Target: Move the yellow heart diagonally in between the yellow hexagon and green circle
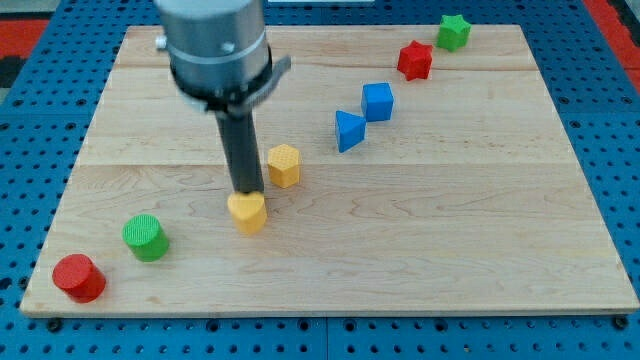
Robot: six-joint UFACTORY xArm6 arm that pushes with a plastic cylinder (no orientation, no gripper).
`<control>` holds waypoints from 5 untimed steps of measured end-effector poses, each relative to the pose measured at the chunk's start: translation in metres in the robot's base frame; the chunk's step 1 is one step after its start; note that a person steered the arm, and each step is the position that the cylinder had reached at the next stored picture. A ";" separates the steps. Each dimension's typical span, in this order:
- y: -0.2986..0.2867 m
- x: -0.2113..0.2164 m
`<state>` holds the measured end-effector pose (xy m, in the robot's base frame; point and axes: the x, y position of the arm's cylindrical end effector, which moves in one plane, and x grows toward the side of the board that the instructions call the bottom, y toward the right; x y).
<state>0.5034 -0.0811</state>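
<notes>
The yellow heart (247, 213) lies on the wooden board, left of the middle. My tip (245, 190) stands right at the heart's upper edge, touching or nearly touching it. The yellow hexagon (284, 165) sits just up and to the right of the heart, close beside the rod. The green circle (146, 237) lies to the heart's lower left, well apart from it.
A red circle (79, 277) sits near the board's bottom left corner. A blue triangle (348, 131) and a blue cube (378, 102) lie right of centre. A red star (415, 61) and a green star (453, 32) lie at the top right. The board's bottom edge (330, 314) is near.
</notes>
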 end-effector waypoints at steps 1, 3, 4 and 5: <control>0.002 -0.008; 0.092 0.079; 0.039 0.070; 0.004 0.042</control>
